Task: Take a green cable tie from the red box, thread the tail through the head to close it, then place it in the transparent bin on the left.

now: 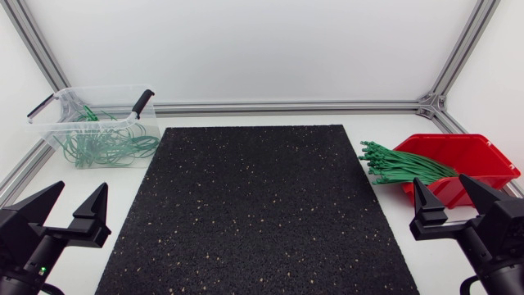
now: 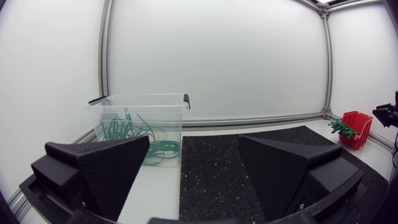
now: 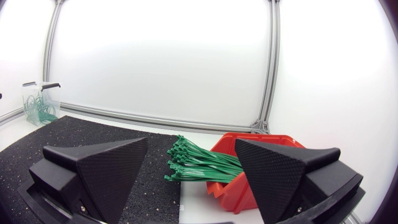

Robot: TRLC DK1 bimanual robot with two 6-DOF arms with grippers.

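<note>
Overhanging the red box point(image 1: 489, 157), green ties point(image 1: 399, 166) — closed loops point(image 1: 110, 146) in clear bin point(image 1: 98, 88).

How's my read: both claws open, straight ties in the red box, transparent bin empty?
No: the head view shows looped green cable ties in the transparent bin. Left claw and right claw open, straight ties in the red box: correct.

Passage is afforded over the black mat point(image 1: 258, 209), hemmed far left by the transparent bin point(image 1: 61, 97) and at right by green cable ties point(image 1: 401, 166) jutting from the red box point(image 1: 483, 160).
</note>
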